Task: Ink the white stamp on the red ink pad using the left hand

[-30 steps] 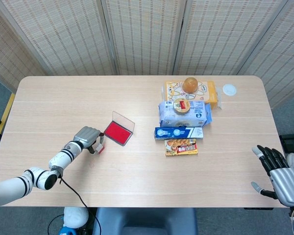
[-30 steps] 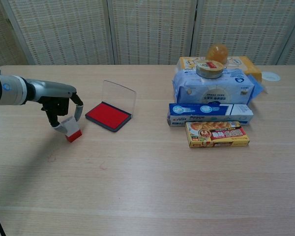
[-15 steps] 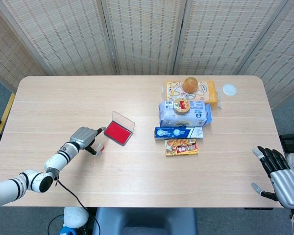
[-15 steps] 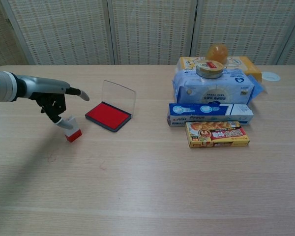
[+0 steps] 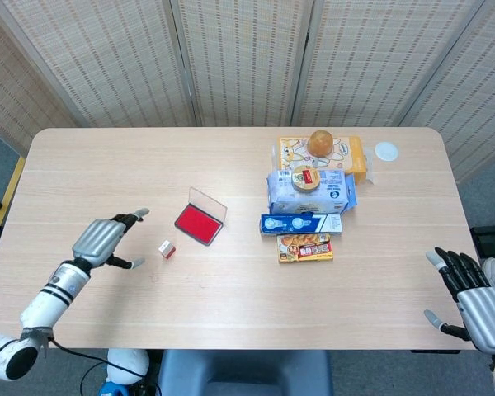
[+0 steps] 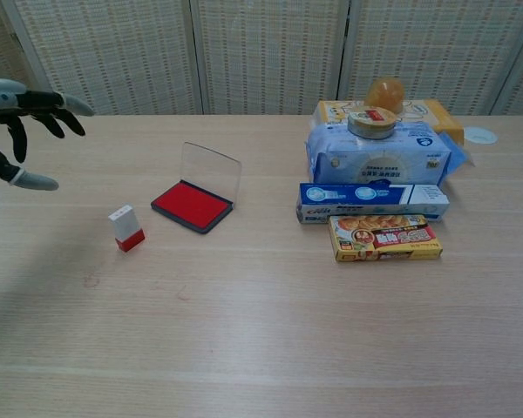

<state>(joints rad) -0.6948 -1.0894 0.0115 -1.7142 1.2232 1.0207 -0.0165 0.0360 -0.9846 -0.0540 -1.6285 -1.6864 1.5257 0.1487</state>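
Note:
The white stamp [image 5: 166, 247] [image 6: 125, 228], with a red base, stands upright on the table, free of any hand. The red ink pad [image 5: 199, 221] [image 6: 191, 205] lies open just right of it, its clear lid raised at the back. My left hand [image 5: 105, 239] [image 6: 22, 126] is open with fingers spread, well to the left of the stamp and apart from it. My right hand [image 5: 469, 293] is open at the table's near right edge, seen only in the head view.
A cluster of packages sits at right: a blue wipes pack [image 5: 311, 190] with a small tin [image 5: 305, 177] on it, a yellow box [image 5: 322, 154] with an orange ball [image 5: 320, 143], a blue box [image 5: 300, 223], a snack box [image 5: 305, 247]. A white lid [image 5: 385, 151] lies far right.
My left hand has let go of the stamp, opened its fingers and drawn back to the left. The stamp stays standing beside the ink pad. The right hand has not moved.

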